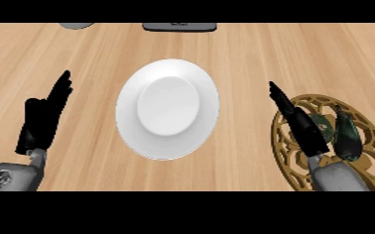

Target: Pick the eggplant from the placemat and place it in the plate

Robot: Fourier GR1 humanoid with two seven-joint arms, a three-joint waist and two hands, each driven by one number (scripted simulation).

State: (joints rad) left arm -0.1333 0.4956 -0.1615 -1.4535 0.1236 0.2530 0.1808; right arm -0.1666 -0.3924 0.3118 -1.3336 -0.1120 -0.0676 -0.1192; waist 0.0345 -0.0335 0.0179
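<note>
At the centre of your frame sits the white plate (167, 109), bare on the wooden counter (242, 54). The eggplant (345, 134) is at the far right, lying lengthwise on the round gold openwork placemat (288, 164), which runs off the right edge and the lower right corner. It is well apart from the plate.

Your right hand (296, 121) comes up from the lower right over the placemat's left part. Its fingers are straight and held close together, pointing toward the top of the frame. It holds nothing and lies just left of the eggplant, though you cannot tell here whether the two touch.

Your left hand (44, 119) shows at the left edge, beside the plate but apart from it. Its fingers are straight and point upward, and it holds nothing.

Along the top edge you can make out a grey object (77, 25) at upper left and a dark flat object (179, 27) near top centre, both cut off.
</note>
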